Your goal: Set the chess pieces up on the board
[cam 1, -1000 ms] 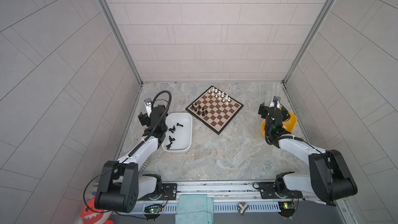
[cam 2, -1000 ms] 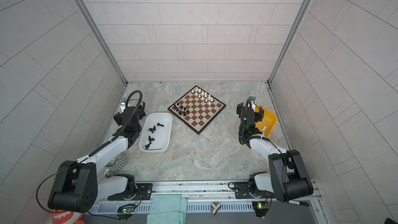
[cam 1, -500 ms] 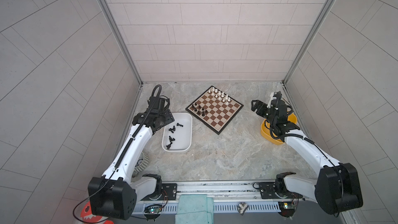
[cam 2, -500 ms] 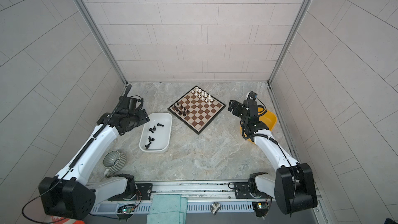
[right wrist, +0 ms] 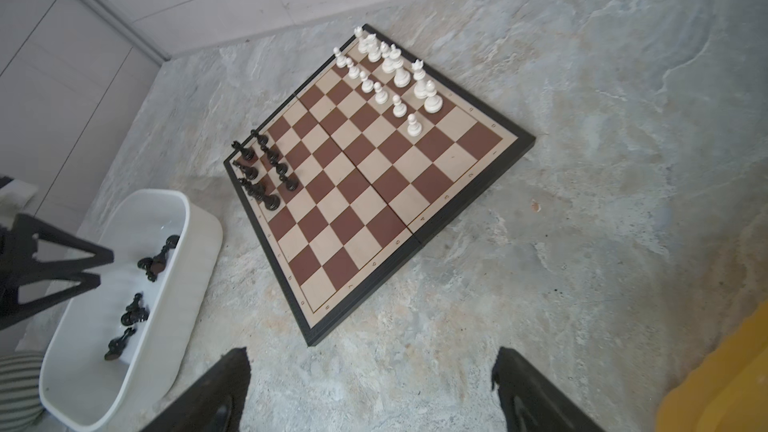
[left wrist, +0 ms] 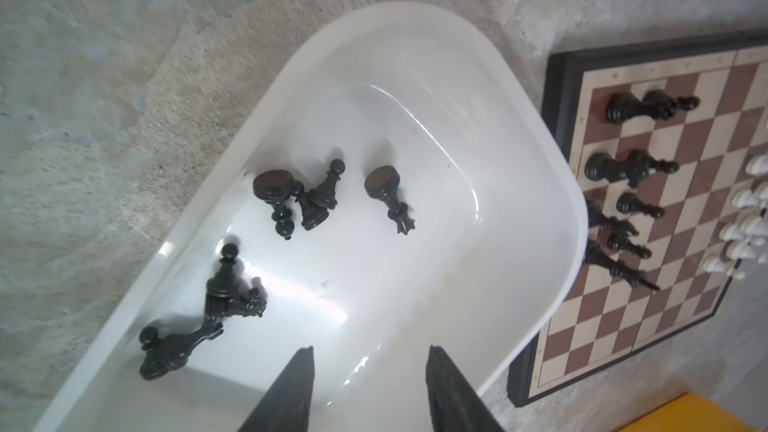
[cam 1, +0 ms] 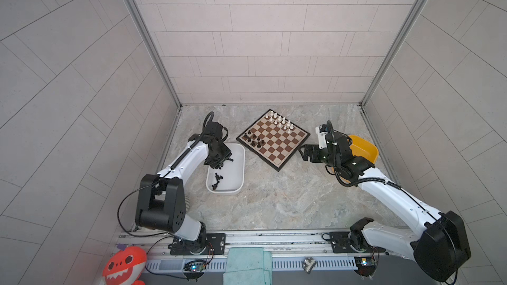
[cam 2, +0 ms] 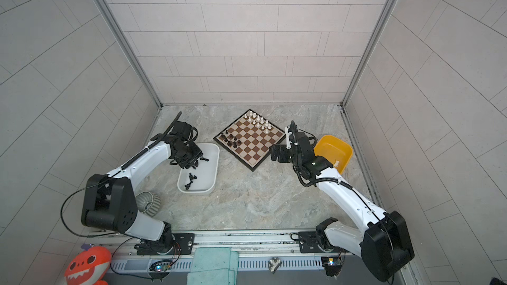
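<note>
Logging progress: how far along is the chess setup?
Partly done: white chessmen and black chessmen stand on opposite sides of the board. In hand: nothing; the left gripper hangs open over the white tub, the right gripper open beside the board. Left: loose black pieces in that tub, a white piece in the yellow tub.

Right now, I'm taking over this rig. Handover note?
Left claw: open, empty, over the white tub.
Right claw: open, empty, beside the board, near the yellow tub.
Done: placed black pieces and placed white pieces stand on opposite sides of the board.
Left: loose black pieces lie in the white tub; at least one white piece shows in the yellow tub. Both sides incomplete.
</note>
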